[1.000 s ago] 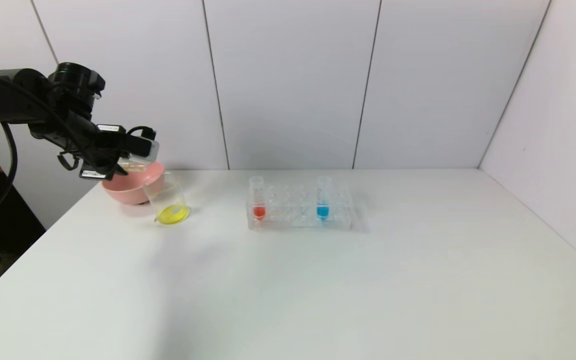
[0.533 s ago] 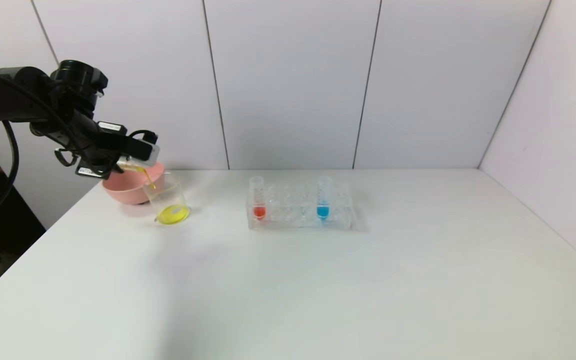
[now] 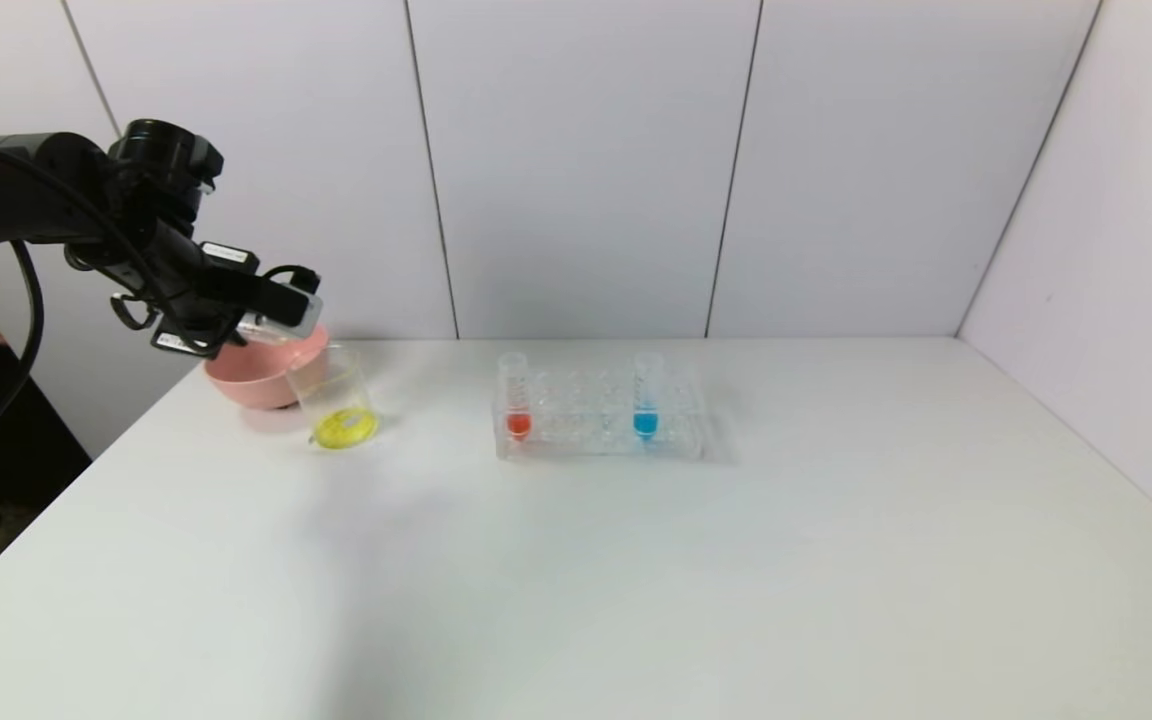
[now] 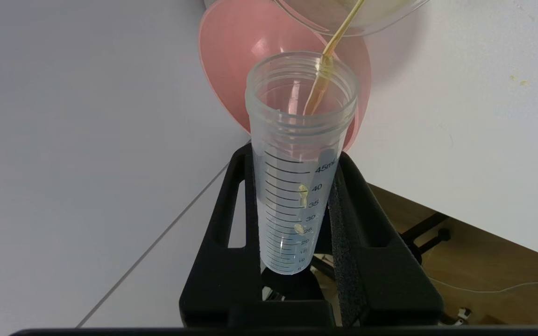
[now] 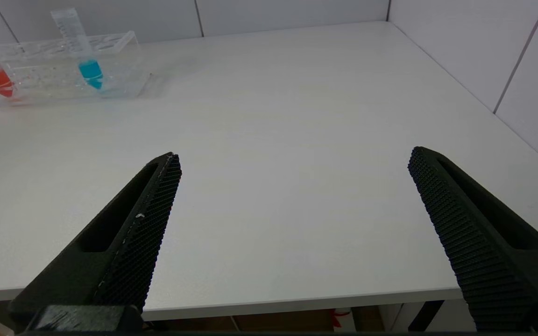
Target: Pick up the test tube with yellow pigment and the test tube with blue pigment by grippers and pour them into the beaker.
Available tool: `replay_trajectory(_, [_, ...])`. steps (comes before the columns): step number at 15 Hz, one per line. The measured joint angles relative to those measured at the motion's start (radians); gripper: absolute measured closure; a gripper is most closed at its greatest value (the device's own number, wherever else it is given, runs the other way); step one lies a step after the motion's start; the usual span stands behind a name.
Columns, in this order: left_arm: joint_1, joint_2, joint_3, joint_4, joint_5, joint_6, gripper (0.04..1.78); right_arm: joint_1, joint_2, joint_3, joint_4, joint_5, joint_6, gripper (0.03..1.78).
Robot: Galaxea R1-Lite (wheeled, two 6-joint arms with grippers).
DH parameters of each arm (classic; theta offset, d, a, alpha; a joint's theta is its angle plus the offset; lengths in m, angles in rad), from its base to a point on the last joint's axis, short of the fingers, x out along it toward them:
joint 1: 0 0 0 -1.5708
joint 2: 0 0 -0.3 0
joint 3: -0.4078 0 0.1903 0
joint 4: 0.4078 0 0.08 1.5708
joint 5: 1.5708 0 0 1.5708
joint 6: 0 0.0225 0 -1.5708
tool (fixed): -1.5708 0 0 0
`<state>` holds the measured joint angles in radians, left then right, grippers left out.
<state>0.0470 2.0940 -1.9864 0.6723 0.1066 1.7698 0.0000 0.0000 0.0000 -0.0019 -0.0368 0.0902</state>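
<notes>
My left gripper (image 3: 281, 315) is shut on the test tube with yellow pigment (image 4: 297, 186) and holds it tipped mouth-down over the beaker (image 3: 333, 385). The tube is almost empty: a thin yellow streak runs from its mouth and a few drops cling inside. The beaker stands beside the pink bowl with a yellow pool in its bottom; its rim also shows in the left wrist view (image 4: 390, 18). The test tube with blue pigment (image 3: 647, 395) stands upright in the clear rack (image 3: 676, 440); it also shows in the right wrist view (image 5: 84, 56). My right gripper (image 5: 292, 158) is open and empty at the table's front edge.
A pink bowl (image 3: 251, 378) sits just behind the beaker at the table's far left. A tube with orange-red liquid (image 3: 516, 400) stands at the rack's left end. White wall panels close the back and right sides.
My left gripper has tipped the tube slightly further over the beaker. A thin yellow stream seen half a second ago no longer shows in the head view. Rack and beaker have not moved.
</notes>
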Motion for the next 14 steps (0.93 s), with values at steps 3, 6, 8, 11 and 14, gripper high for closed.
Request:
replay_trajectory(3, [-0.001,0.000,0.000,0.000,0.016,0.000,1.38,0.000,0.000,0.000,0.000,0.000,0.000,0.04])
replay_trajectory(6, [-0.007,-0.001,0.000,0.000,0.046,0.023,1.38,0.000,0.000,0.000,0.000,0.000,0.000,0.04])
replay_trajectory(8, [-0.011,-0.003,0.000,0.000,0.052,0.029,1.38,0.000,0.000,0.000,0.000,0.000,0.000,0.04])
replay_trajectory(11, [-0.013,-0.004,0.000,0.004,0.052,0.042,1.38,0.000,0.000,0.000,0.000,0.000,0.000,0.04])
replay_trajectory(14, [-0.013,-0.020,0.000,0.016,0.021,0.006,1.38,0.000,0.000,0.000,0.000,0.000,0.000,0.04])
